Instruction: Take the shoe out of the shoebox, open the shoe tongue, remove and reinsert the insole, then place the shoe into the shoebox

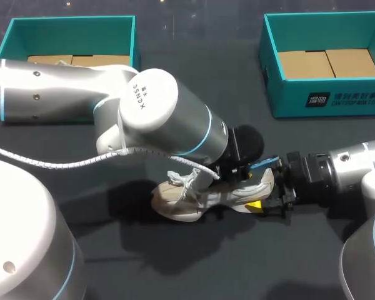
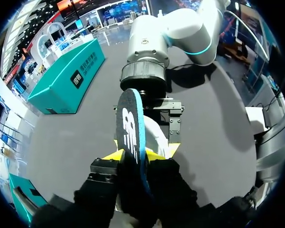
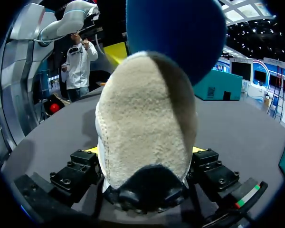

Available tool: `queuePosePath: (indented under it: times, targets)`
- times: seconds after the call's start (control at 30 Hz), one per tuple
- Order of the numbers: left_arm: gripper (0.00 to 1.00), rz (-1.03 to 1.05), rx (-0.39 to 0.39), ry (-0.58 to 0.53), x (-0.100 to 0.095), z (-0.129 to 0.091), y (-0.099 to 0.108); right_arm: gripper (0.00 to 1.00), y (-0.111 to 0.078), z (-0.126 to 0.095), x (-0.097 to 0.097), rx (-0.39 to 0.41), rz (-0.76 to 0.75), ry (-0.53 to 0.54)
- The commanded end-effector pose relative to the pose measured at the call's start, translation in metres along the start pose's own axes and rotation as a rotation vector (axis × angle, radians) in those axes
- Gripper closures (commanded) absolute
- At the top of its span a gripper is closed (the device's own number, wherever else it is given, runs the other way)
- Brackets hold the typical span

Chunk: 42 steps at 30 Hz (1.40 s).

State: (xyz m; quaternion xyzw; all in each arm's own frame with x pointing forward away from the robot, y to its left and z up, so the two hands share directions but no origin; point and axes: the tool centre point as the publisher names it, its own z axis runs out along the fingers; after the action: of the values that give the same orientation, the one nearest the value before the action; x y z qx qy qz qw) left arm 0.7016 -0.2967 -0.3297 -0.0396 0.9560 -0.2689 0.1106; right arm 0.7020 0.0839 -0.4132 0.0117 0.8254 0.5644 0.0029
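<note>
A beige and white shoe (image 1: 197, 201) lies on the dark table at the middle. Its heel (image 3: 147, 128) sits between the fingers of my right gripper (image 1: 270, 200), which grips it from both sides. A dark insole (image 2: 130, 128) with a blue edge stands upright out of the heel end, also seen from above as the insole (image 1: 263, 165). My left gripper (image 2: 134, 156) is over the heel, with both yellow tips against the insole's two faces. In the head view my left arm (image 1: 169, 112) hides much of the left gripper (image 1: 242, 170).
A teal shoebox (image 1: 337, 100) stands at the back right and a second teal box (image 1: 69, 22) at the back left, both open with cardboard inside. My right arm's wrist (image 2: 147, 61) is straight ahead of the left gripper.
</note>
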Motion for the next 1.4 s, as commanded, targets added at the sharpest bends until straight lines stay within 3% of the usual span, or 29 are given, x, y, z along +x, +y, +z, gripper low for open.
queuePosePath:
  times: [0.03,0.47,0.67,0.73,1.0,1.4]
  targets:
    - [0.62,-0.005,-0.003,-0.009,0.002,0.007,0.000,1.00,0.000,-0.001,0.001,0.004,0.001,0.000]
    - [0.65,-0.006,0.011,-0.013,0.003,0.018,0.004,1.00,0.000,-0.001,0.001,0.004,0.001,0.000]
    - [0.80,-0.023,0.003,-0.023,0.000,0.024,0.004,1.00,0.000,-0.001,0.001,0.004,0.001,0.000]
    - [1.00,-0.029,0.003,-0.017,-0.002,0.023,0.004,1.00,0.000,-0.001,0.001,0.004,0.001,0.000]
    - [1.00,-0.075,0.035,0.079,-0.009,0.000,-0.005,1.00,0.000,-0.001,0.001,0.004,0.001,0.000]
    - [1.00,-0.081,0.104,0.270,-0.003,-0.056,-0.050,1.00,0.000,-0.001,0.001,0.004,0.001,0.000]
